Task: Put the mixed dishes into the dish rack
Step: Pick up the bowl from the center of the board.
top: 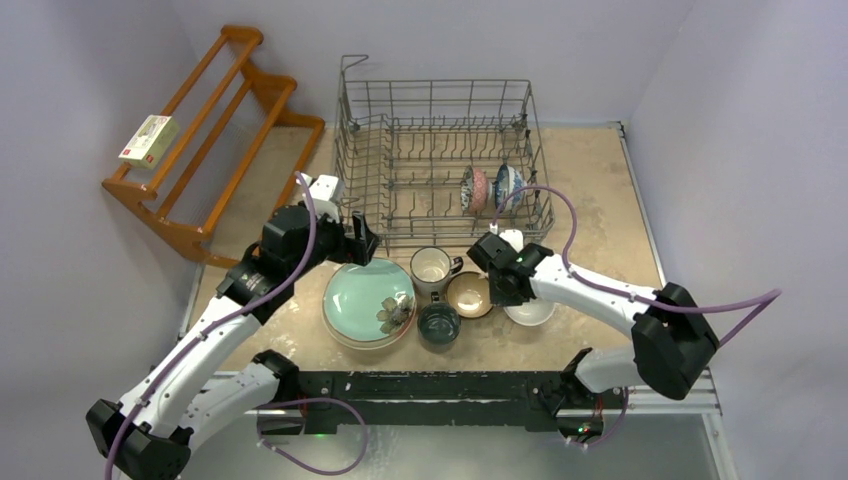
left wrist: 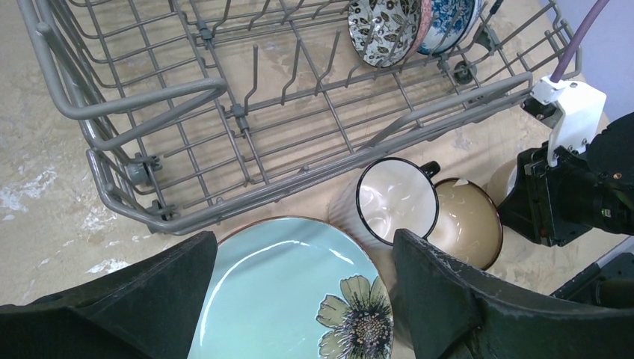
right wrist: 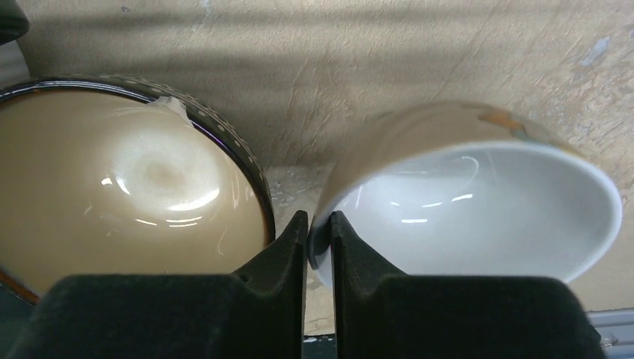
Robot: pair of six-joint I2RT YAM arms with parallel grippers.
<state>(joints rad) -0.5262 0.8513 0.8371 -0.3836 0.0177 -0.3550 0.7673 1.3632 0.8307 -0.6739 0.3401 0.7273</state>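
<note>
White bowl (right wrist: 478, 202) sits on the table (top: 600, 180), just right of the beige bowl (right wrist: 134, 187) and in front of the dish rack (top: 420, 190). Its near rim is pinched between the almost-closed fingers of the right gripper (right wrist: 319, 224). The hold looks thin, so I would lift slowly, keep clear of the beige bowl, and stand it on edge beside the pink patterned bowl (top: 474, 187) and blue patterned bowl (top: 508, 185) already racked. Left gripper (left wrist: 303, 250) hangs spread wide and empty over the mint green plate (top: 368, 295). By count, two bowls are in the rack; two bowls, a white mug (top: 431, 266) and a dark teal mug (top: 439, 323) are on the table, plus a plate stack whose depth I cannot tell.
</note>
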